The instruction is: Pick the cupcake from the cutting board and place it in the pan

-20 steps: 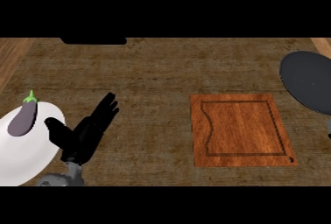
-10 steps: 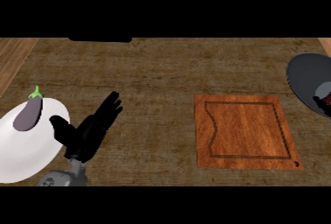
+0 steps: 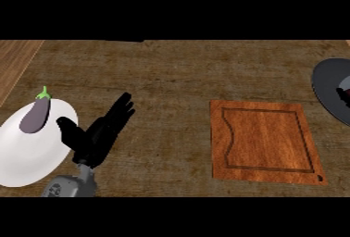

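Head view: your left hand rests low at the left, fingers straight and spread, holding nothing; let it lie. Just to its left is a white plate carrying an eggplant. Well to its right, the cutting board shows no cupcake. Farther right the pan is cut by the edge, with a dark shape over it. You cannot tell whether that is the cupcake or your right hand. This is probably the placing step: centre over the pan, lower gently, then release.
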{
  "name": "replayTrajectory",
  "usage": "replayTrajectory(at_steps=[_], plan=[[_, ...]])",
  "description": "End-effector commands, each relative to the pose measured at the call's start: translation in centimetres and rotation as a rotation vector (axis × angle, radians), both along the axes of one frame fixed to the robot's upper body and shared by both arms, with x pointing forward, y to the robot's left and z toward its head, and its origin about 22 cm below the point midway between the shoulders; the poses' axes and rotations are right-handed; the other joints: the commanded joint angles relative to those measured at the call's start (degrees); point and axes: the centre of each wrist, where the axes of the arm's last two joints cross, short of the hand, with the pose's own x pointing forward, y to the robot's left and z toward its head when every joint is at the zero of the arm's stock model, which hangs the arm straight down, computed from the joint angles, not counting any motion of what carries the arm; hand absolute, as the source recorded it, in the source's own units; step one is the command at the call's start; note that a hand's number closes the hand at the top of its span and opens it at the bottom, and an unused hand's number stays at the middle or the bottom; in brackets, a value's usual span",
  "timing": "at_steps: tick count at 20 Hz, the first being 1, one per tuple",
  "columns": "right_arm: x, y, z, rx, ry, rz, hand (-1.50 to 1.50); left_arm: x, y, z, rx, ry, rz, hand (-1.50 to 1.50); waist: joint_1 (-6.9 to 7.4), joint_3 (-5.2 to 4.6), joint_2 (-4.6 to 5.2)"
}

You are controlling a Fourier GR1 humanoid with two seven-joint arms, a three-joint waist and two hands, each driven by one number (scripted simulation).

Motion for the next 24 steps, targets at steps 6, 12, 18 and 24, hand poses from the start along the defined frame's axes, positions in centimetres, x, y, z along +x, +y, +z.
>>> replayTrajectory(at_steps=[6, 12, 18, 24], plan=[[-0.6, -0.7, -1.1, -0.153, 0.301, -0.088, -1.50, 0.4, -1.6, 0.1, 0.008, -0.031, -0.044, 0.00, 2.48, 0.02, 1.26], [0.4, 0.3, -1.0, 0.026, 0.284, 0.014, -1.50, 0.3, -1.5, -0.1, 0.004, -0.019, -0.043, 0.00, 2.32, 0.34, 1.28], [0.9, 0.7, -0.9, 0.359, 0.124, 0.123, -1.50, 0.6, -0.9, 0.5, 0.000, -0.013, -0.030, 0.00, 1.02, 0.45, 0.83], [-1.7, -3.1, 0.9, 0.513, 0.218, 0.163, -1.50, 0.2, -0.4, -0.1, 0.002, -0.003, -0.004, 0.00, 0.83, 0.34, 0.96]])
